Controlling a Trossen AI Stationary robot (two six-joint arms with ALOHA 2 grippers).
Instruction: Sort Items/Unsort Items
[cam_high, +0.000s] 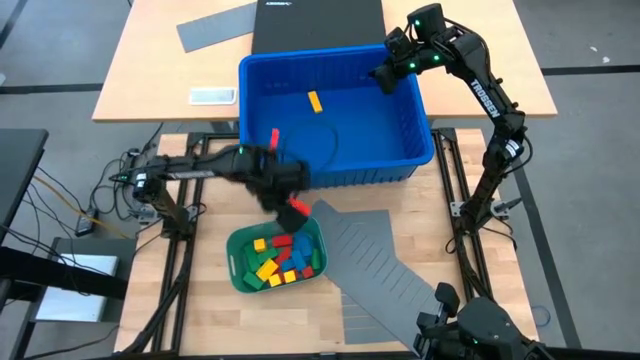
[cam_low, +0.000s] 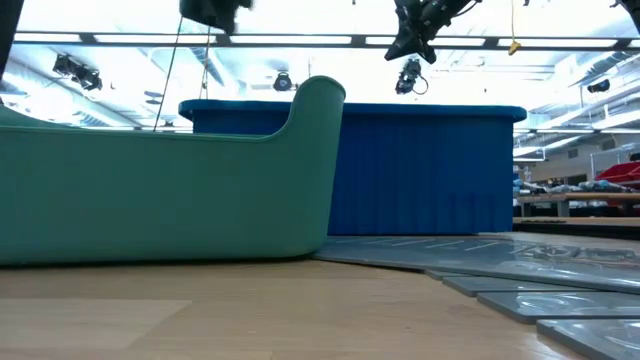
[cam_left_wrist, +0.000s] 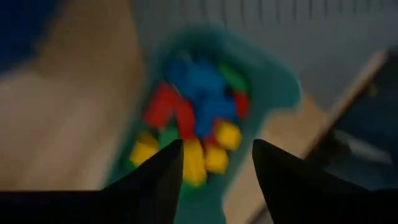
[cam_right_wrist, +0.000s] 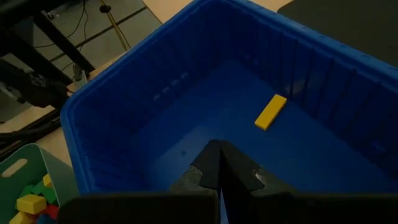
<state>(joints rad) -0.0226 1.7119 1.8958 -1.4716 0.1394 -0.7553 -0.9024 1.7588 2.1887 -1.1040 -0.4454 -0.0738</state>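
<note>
over green tray (cam_high: 240, 268), left end effector (cam_high: 292, 208) released, "trossen" on r arm (cam_high: 484, 92), right end effector (cam_right_wrist: 219, 163) clenched

We see a light wooden table (cam_high: 390, 330) on a black metal frame, and a second wooden table (cam_high: 150, 70) butted against its far edge. Around both lies grey floor (cam_high: 590, 200), where loose cables (cam_high: 60, 200) trail off to one side. Looking level across the room, we find a bright ceiling hung with rows of strip lights (cam_low: 560, 42) and dark fixtures (cam_low: 75, 68), and cluttered benches (cam_low: 590, 195) far back.
</note>
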